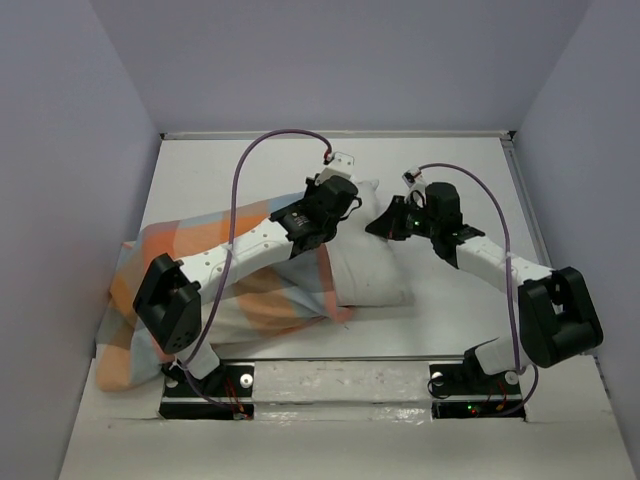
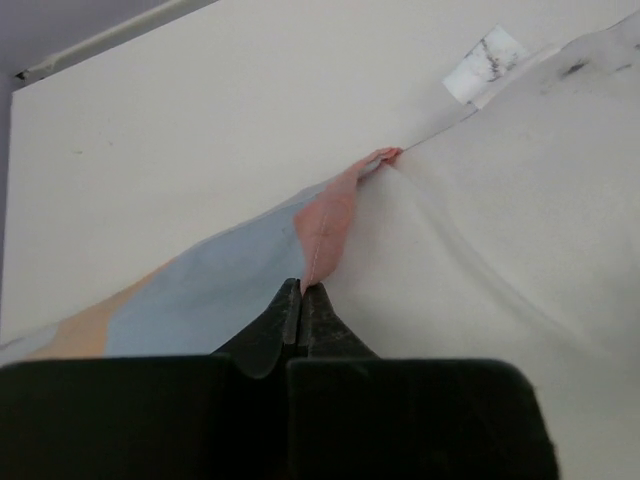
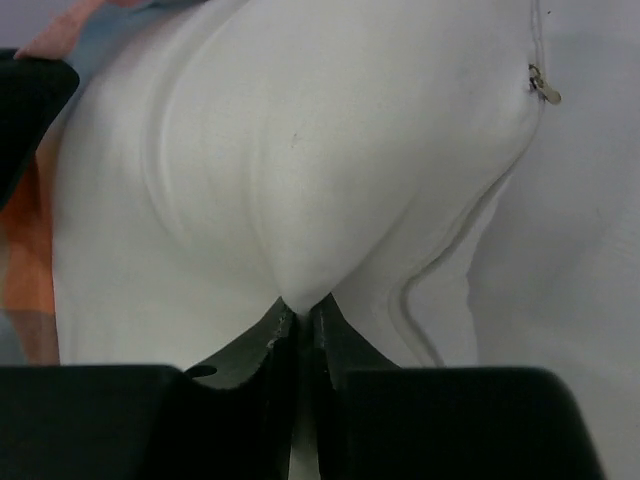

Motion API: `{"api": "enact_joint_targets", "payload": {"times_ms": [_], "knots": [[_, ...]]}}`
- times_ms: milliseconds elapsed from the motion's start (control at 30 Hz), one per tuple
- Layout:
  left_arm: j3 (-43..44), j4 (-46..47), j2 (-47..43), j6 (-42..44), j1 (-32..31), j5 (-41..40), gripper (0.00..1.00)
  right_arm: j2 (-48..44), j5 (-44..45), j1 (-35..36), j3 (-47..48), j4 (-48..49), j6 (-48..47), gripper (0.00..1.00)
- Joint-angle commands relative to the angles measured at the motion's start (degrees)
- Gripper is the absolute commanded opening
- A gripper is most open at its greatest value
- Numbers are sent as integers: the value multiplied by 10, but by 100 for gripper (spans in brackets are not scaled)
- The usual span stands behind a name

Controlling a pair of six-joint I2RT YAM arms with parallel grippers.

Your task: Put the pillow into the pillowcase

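The white pillow (image 1: 372, 272) lies mid-table with its left part inside the checked pillowcase (image 1: 275, 300), which spreads toward the near left corner. My left gripper (image 1: 345, 203) is at the pillow's far end. In the left wrist view it (image 2: 302, 288) is shut on the peach hem of the pillowcase (image 2: 330, 215), with the pillow (image 2: 500, 230) just to the right. My right gripper (image 1: 385, 225) is close beside the left one, on the pillow's right edge. In the right wrist view it (image 3: 298, 305) is shut on a pinched fold of the pillow (image 3: 300, 150).
The white table (image 1: 460, 300) is boxed in by grey walls, with a raised rail (image 1: 330, 133) along the back. A small label (image 2: 485, 62) and a zip pull (image 3: 540, 85) show on the pillow. Both arm bases (image 1: 205, 385) stand at the near edge.
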Motion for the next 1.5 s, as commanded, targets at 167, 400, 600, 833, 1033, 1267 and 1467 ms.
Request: {"api": "enact_joint_targets", "payload": {"times_ms": [167,400,600,833,1033,1267,1467], "knots": [[58,142,-55,-96,2,364,0,-84,37,170,-62,121,44,0],[27,275,-82,-221,-26,502,0,-83,95,171,-91,259,73,0],[-51,354,-130,-336,-39,497,0,-26,153,171,-106,376,106,0],[-30,250,-114,-301,-52,417,4,-21,190,148,-174,437,152,0],[24,141,-75,-191,-77,308,86,-156,273,110,-193,270,116,0],[-113,114,-213,-166,-101,129,88,-222,259,37,-157,125,61,0],[-260,93,-288,-189,-102,70,83,-247,273,14,-117,29,15,0]]}}
